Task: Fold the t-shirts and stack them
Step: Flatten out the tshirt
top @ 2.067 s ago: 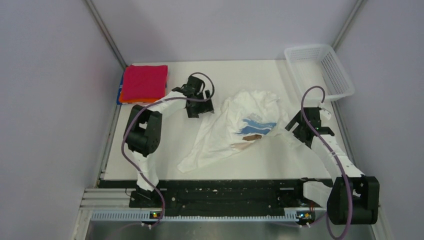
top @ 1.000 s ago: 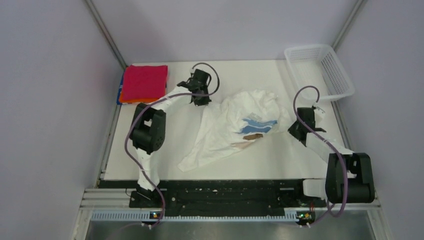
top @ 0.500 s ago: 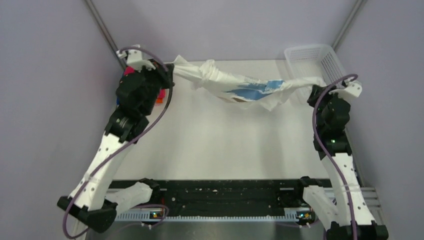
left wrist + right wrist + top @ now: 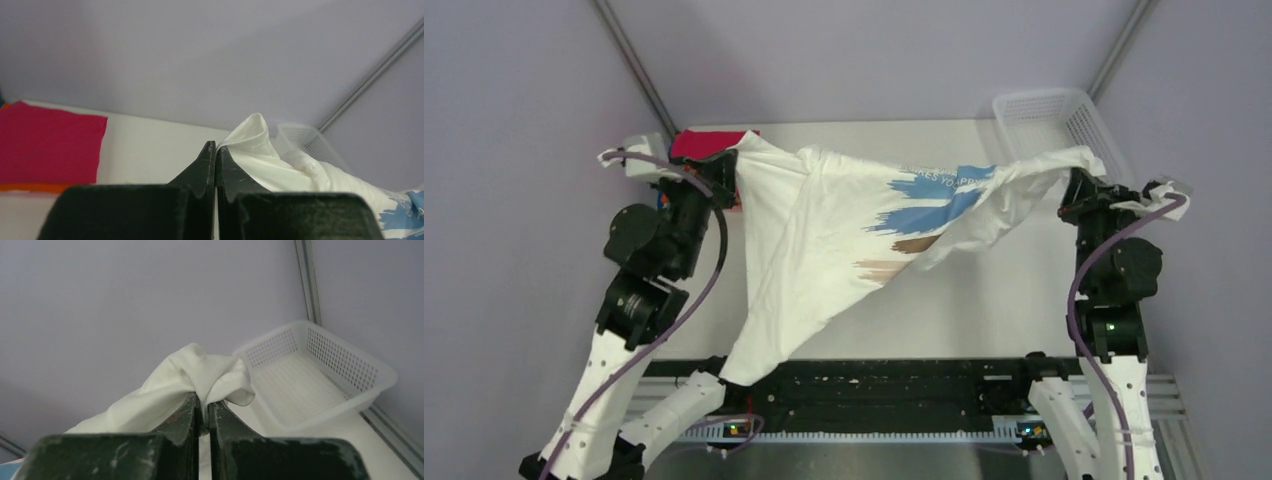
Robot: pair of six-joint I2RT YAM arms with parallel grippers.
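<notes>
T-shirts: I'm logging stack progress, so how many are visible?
4: a white printed one held between left hand and right hand, crimson one folded far left, orange and blue ones under it. Others may be hidden.

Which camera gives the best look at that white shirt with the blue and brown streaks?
The top view: the white shirt hangs spread wide, its print showing. Each wrist view shows only a bunched corner pinched in its jaws and a stretch of shirt with a bit of the blue print.
</notes>
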